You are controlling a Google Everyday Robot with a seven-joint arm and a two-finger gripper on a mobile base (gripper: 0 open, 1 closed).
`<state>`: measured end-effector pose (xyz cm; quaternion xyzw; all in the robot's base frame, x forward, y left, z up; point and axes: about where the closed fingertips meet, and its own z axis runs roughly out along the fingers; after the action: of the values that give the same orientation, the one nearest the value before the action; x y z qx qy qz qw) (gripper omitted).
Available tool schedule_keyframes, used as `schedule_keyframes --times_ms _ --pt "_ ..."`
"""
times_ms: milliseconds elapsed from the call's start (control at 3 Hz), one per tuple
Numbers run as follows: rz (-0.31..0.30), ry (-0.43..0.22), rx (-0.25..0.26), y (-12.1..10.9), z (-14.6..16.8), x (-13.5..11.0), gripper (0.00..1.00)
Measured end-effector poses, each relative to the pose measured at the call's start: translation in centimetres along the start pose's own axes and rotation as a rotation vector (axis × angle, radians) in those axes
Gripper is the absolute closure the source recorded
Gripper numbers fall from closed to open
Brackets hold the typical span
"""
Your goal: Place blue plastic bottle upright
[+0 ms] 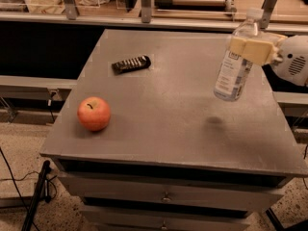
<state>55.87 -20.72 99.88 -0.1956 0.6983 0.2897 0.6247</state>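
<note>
The two-finger gripper [249, 48], fitted with cream-coloured pads, is located at the right edge of the view, above the far right part of the grey metal cabinet top [168, 105]. Its fingers are clamped narrowly on the upper body of the blue plastic bottle [232, 76], a clear bluish-tinted container with a white screw cap [253, 14] and a white-and-blue printed label.

The bottle is held nearly upright, with the cap tilted toward the right and the base toward the left. The base appears to be clear of the surface; a small dark shadow [214, 121] is seen on the cabinet top just below and left of it.

A round red apple [94, 113] rests near the front left corner, well apart from the bottle. A dark flat remote-like bar [131, 64] lies flat toward the far left.
</note>
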Motion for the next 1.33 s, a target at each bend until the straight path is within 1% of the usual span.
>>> schedule_keyframes --times_ms 333,667,1000,1333 --pt "-0.032 -0.084 -0.12 2.6 0.7 -0.5 1.0" --pt "-0.074 -0.106 -0.141 2.9 1.0 -0.9 1.0" --pt "-0.11 -0.197 -0.252 3.4 0.9 -1.0 1.0" --pt "-0.2 -0.265 -0.329 4.1 0.6 -1.4 1.0"
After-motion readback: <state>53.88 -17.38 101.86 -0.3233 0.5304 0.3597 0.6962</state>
